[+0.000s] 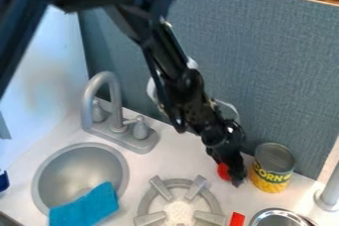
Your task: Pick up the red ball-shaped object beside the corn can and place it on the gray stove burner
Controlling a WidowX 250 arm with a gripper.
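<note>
Near the front edge, a red bar (236,219) lies left of a metal pan (278,212). Beyond, the gripper (231,173) is low beside a red round object (224,171); I cannot tell its grip. Slow, straight handling would best spare the corn can (272,169) just right.

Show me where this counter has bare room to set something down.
The counter is bare between the faucet, sink and burner. It is crowded where the end effector meets a red object, beside the corn can and near the metal pan.
</note>
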